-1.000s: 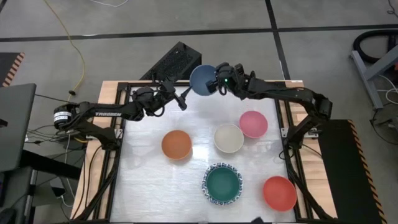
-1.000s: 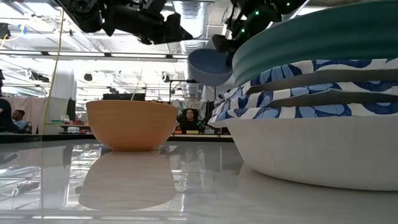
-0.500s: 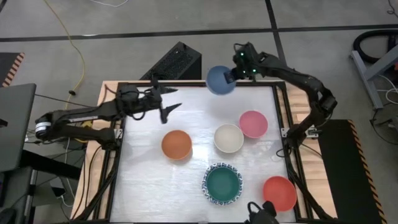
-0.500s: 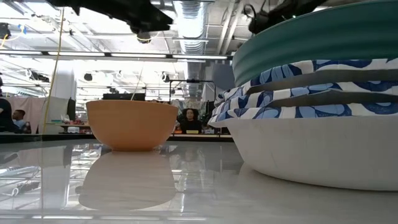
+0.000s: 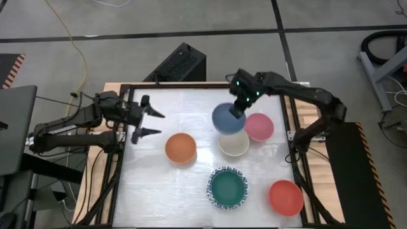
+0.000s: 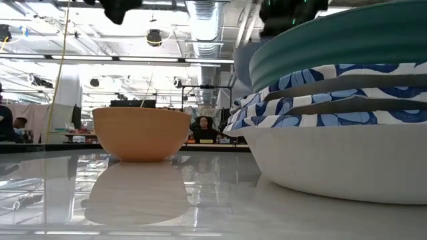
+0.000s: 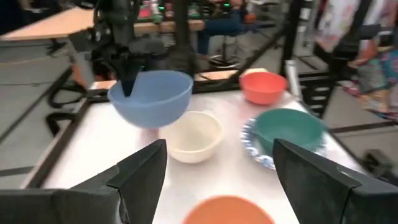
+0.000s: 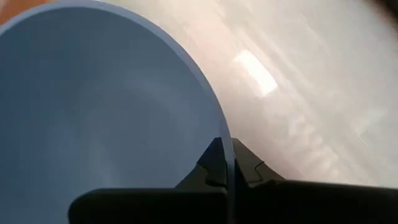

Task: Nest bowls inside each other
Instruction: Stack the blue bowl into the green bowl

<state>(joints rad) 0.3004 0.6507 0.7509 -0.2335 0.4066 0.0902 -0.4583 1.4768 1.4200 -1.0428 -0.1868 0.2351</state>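
My right gripper (image 5: 238, 109) is shut on a blue bowl (image 5: 227, 119), which hangs over the cream bowl (image 5: 234, 144) standing on the table. The left wrist view shows the blue bowl (image 7: 152, 97) above and clear of the cream bowl (image 7: 194, 134). My left gripper (image 5: 151, 123) stands open at the table's left edge, pointing across the table, with nothing between its fingers. Standing on their bases are a pink bowl (image 5: 259, 126), an orange bowl (image 5: 180, 147), a red bowl (image 5: 285, 197), and a green bowl (image 5: 227, 187) nested in blue-patterned white bowls. My right gripper holds the blue bowl by its rim (image 8: 219, 132), on the side toward the table's far edge. One finger is inside the bowl and one outside. The fingers come slanting down from the far right. The bowl is lifted clear, mouth up, a little tilted.
In the low view the orange bowl (image 6: 141, 132) stands at mid-left and the stack with the green bowl (image 6: 333, 113) fills the right. A black metal frame (image 5: 191, 86) runs round the table. Bare tabletop lies at the far left and the near left.
My right gripper has carried the blue bowl from the table's far edge toward the near edge, tipping downward, until the bowl hangs over the cream bowl. My left gripper, open throughout, has drawn back toward the table's left edge and turned more level.
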